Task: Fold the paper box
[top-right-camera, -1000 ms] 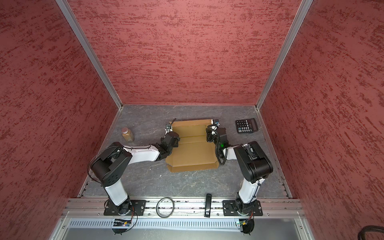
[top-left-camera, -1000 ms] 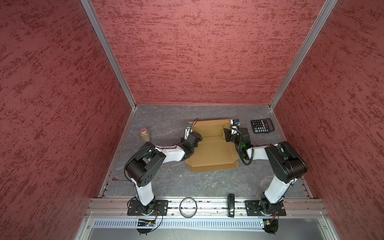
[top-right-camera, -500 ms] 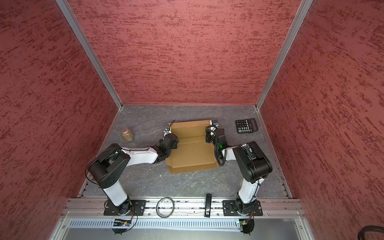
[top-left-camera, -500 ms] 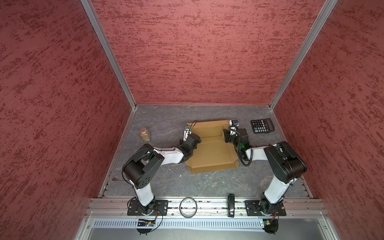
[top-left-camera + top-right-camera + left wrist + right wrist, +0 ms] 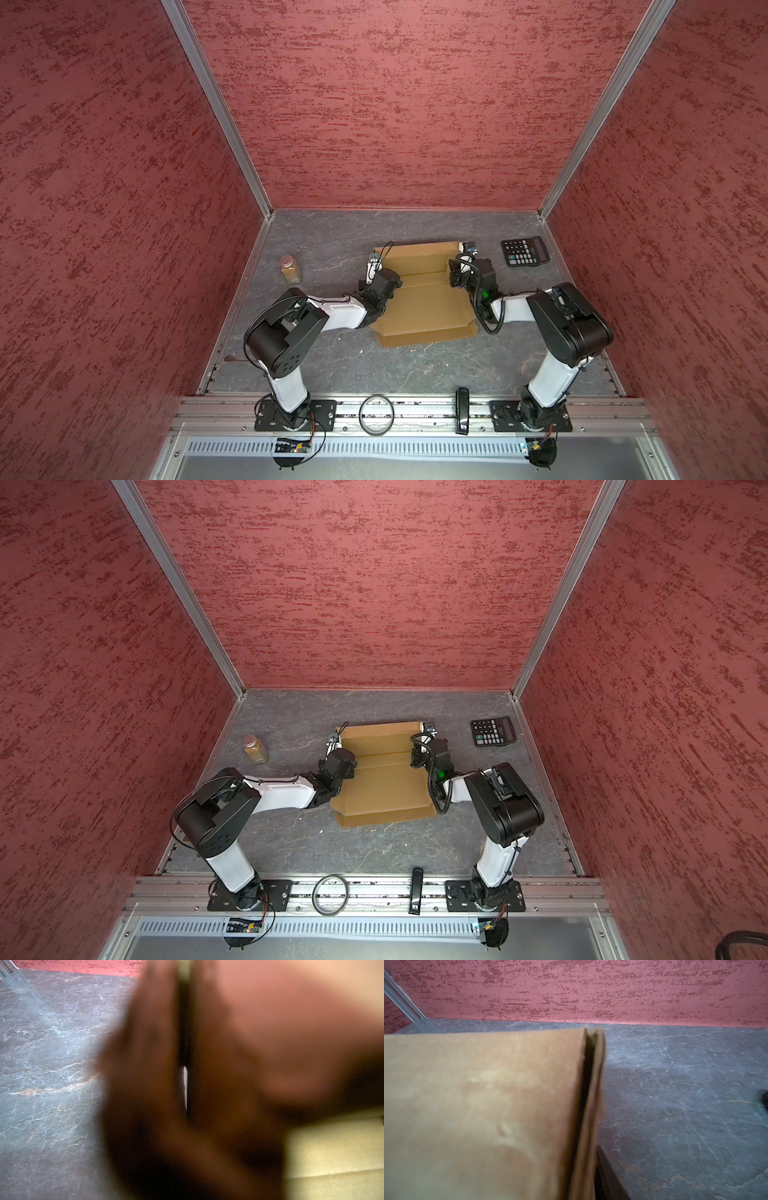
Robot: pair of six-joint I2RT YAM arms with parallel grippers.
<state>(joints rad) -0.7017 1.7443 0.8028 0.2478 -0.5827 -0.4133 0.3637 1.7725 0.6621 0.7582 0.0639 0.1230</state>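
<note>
Narrower than a second ago: right pincer [image 5: 457,270] astride right wall of the paper box [image 5: 424,307], grip indeterminate; left pincer [image 5: 385,272] pinched shut on left wall.

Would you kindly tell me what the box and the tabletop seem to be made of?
The paper box: brown cardboard, matte, probably corrugated, judging by thick raw edges and pressed creases. The tabletop: dark grey stone or stone-look laminate, pale veining, faint sheen; the look leaves it open.

Top views bright, even, sharp, edges stretched; wrist views dimmer, paper box [image 5: 483,1105] blurred close up.
</note>
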